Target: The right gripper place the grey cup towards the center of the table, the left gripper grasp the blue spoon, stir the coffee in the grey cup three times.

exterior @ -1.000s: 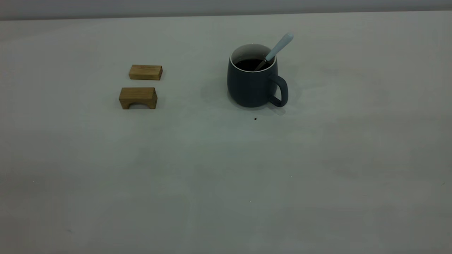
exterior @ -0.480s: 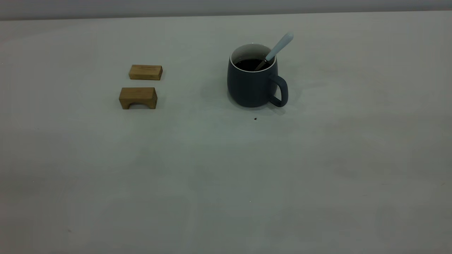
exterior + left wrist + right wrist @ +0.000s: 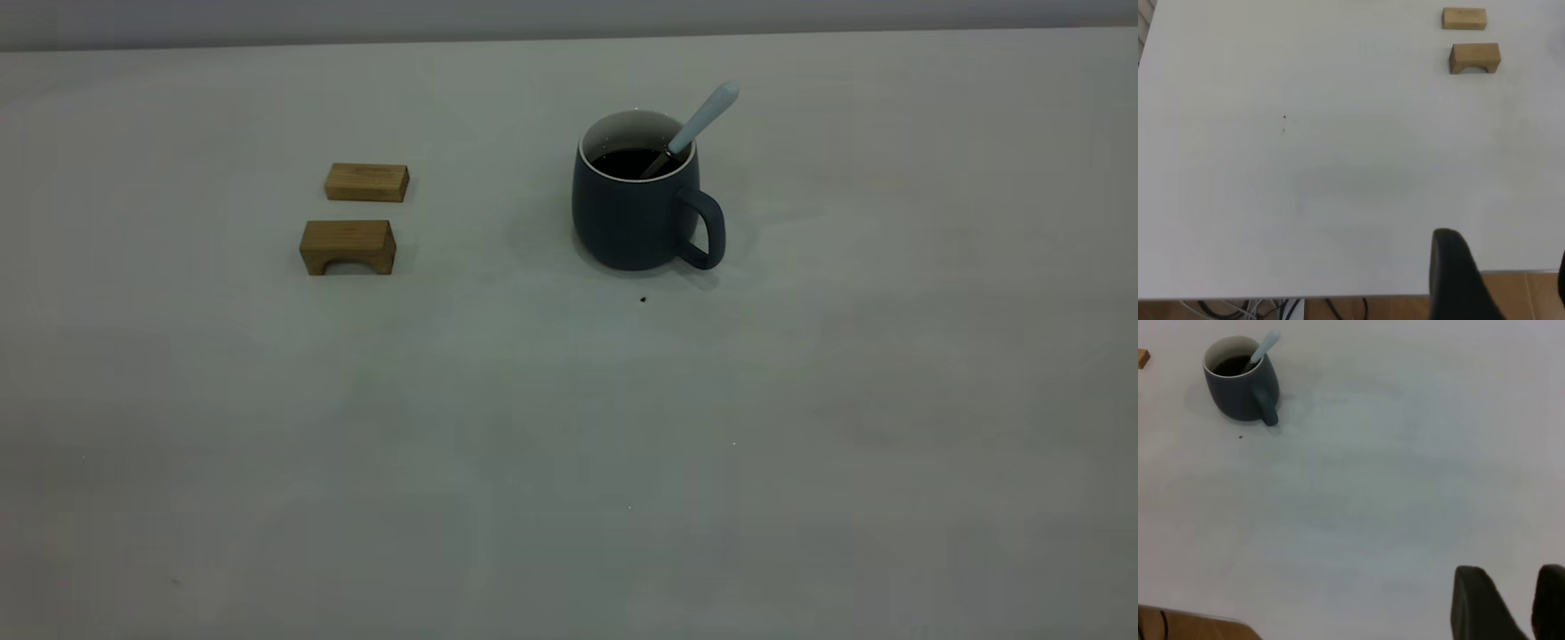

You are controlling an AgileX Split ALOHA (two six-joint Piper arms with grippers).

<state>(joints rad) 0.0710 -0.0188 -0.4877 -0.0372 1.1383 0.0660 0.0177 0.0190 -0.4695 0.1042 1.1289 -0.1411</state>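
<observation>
The grey cup (image 3: 633,222) stands upright on the table (image 3: 569,427), right of middle toward the far side, its handle turned to the front right. Dark coffee (image 3: 627,162) fills it. The blue spoon (image 3: 707,114) leans in the cup, its pale handle sticking up over the rim to the right. No gripper shows in the exterior view. In the right wrist view the cup (image 3: 1238,390) and spoon (image 3: 1265,347) are far from my right gripper (image 3: 1510,577), whose fingers stand apart and hold nothing. My left gripper (image 3: 1505,267) hangs open and empty over the table's near edge.
Two tan wooden blocks lie left of the cup: a flat one (image 3: 366,182) and an arched one (image 3: 348,246), also seen as flat block (image 3: 1464,18) and arched block (image 3: 1475,57). A small dark speck (image 3: 643,300) lies in front of the cup. Cables (image 3: 1271,310) hang below the table edge.
</observation>
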